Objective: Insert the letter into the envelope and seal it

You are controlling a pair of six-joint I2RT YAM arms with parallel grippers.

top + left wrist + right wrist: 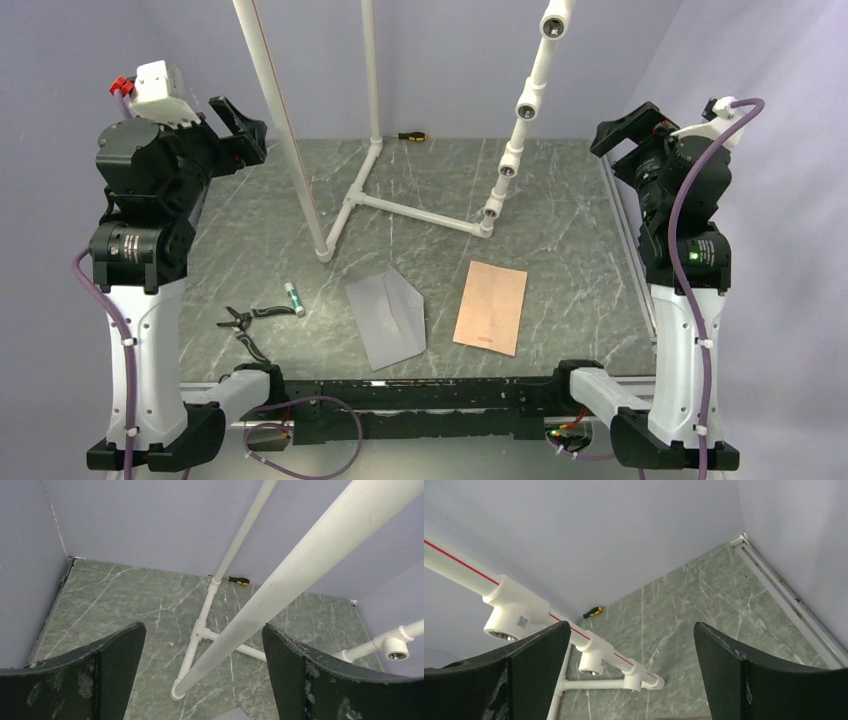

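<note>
Left pincer (201, 630) agape, scuffed black.

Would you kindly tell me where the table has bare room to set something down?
Widest bare patch: far right of the table, between the pipe frame and the side rail, behind the letter. Another: far left, behind the glue stick and pliers. Crowded: the near strip, where pliers, glue stick, envelope and letter lie side by side.
</note>
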